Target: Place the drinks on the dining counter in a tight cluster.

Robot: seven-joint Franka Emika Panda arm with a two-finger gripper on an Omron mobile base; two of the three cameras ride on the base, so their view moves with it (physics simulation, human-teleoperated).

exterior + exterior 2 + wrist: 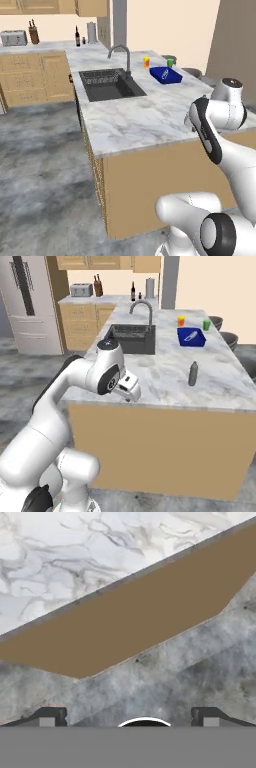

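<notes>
The dining counter (165,373) is a veined marble island on a tan wood base. A small grey bottle (193,374) stands upright on its near right part. The tall dark wine bottle (133,291) (77,36) stands on the far back counter, with a smaller bottle (84,40) (140,295) beside it. My gripper (133,394) hangs at the island's front edge, well left of the grey bottle. In the hand view the gripper (129,719) is open and holds nothing, looking down at the marble edge, wood side and floor.
A black sink (111,84) with a curved faucet (121,55) sits in the island. Behind it are a blue tray (191,337), a yellow cup (181,321) and a green cup (206,325). A toaster (13,37) and knife block (33,32) stand on the back counter.
</notes>
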